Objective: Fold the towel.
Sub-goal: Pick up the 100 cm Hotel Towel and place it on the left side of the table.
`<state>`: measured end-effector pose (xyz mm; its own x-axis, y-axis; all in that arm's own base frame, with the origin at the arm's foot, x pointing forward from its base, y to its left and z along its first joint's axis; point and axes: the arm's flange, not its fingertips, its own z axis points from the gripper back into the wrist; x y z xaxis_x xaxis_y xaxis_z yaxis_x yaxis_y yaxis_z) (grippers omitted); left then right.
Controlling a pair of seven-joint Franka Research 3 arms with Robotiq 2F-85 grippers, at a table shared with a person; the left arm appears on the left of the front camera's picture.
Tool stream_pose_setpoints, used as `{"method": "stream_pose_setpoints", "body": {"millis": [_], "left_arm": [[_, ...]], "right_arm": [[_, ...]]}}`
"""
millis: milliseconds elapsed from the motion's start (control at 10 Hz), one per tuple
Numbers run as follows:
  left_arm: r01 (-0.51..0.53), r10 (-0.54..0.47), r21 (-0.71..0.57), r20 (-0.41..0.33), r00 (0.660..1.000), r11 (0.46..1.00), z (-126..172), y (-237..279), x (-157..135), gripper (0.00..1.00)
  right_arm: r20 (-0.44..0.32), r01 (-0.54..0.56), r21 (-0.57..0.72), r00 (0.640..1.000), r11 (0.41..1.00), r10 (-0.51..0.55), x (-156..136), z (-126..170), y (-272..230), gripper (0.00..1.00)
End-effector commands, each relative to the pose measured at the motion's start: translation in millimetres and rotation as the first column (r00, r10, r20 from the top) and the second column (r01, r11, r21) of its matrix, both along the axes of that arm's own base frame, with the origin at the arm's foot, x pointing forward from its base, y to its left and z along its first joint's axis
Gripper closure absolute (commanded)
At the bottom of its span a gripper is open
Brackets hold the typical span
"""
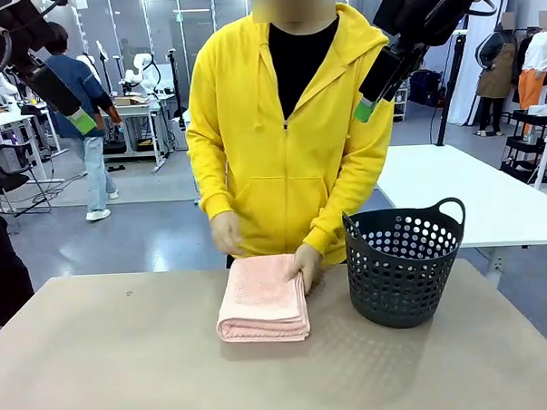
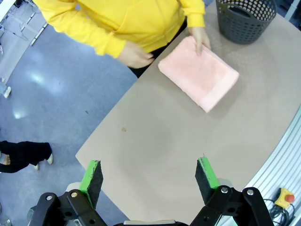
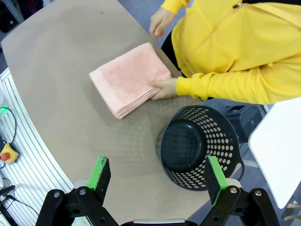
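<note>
The light pink towel (image 1: 262,299) lies folded into a thick rectangle on the tan table (image 1: 127,375), near its far edge. One hand (image 1: 307,265) of the person in the yellow hoodie rests on the towel's right far corner; the other hand (image 1: 226,232) hovers just behind it. From the left wrist the towel (image 2: 199,74) appears far off, past my open left gripper (image 2: 149,178). The right wrist view has the towel (image 3: 129,79) beyond my open right gripper (image 3: 158,175). Both arms hang high above the table, the left gripper (image 1: 81,119) at upper left, the right gripper (image 1: 367,106) at upper right.
A black perforated basket (image 1: 403,265) with handles stands right of the towel, seemingly empty (image 3: 197,146). A white table (image 1: 455,192) stands behind on the right. The near half of the tan table is bare. A red button box (image 3: 7,153) sits below the table edge.
</note>
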<state>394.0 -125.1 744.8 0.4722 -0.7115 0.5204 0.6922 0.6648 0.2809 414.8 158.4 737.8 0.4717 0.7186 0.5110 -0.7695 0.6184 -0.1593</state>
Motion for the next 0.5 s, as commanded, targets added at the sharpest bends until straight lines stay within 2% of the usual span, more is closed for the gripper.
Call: {"method": "stream_pose_setpoints", "body": {"millis": [0, 400], "left_arm": [[0.005, -0.005, 0.009, -0.01, 1.0, 1.0, 3.8, 0.8, 1.0, 0.0], [0.005, -0.005, 0.009, -0.01, 1.0, 1.0, 3.8, 0.8, 1.0, 0.0]], "right_arm": [[-0.004, 0.005, -0.005, 1.0, 1.0, -0.005, 0.5, 1.5, -0.6, 0.0], [-0.004, 0.005, -0.005, 1.0, 1.0, -0.005, 0.5, 1.5, -0.6, 0.0]]}}
